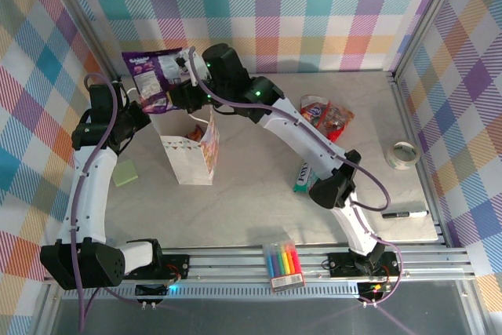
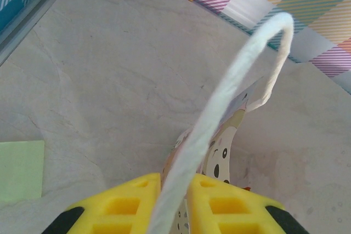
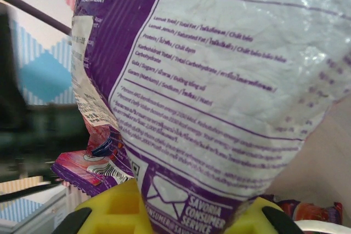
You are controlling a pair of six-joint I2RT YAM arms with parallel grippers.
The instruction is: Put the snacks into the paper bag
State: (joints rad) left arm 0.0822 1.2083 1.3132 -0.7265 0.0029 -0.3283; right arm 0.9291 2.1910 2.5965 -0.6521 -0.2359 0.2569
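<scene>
The right gripper (image 3: 189,210) is pinched narrow on the bottom seam of a purple packet (image 3: 219,80). The packet's printed back fans out away from the fingers. From above, this gripper sits left of the middle of the bench (image 1: 259,217), with the packet (image 1: 153,76) stretching its long axis leftward from the jaws.

The left gripper (image 2: 174,193) is part open around one white cord handle (image 2: 241,64) of the paper bag (image 1: 192,154). The bag stands upright, and its open mouth is just nearer the arm bases than the packet and lower down. The drop therefore turns on bringing the packet a little toward the bases and tipping it end-first into the mouth. The right arm is the one placed for that.

A red and an orange packet (image 1: 328,115) and a teal-and-white packet (image 1: 302,178) lie well to the right of the bag.
</scene>
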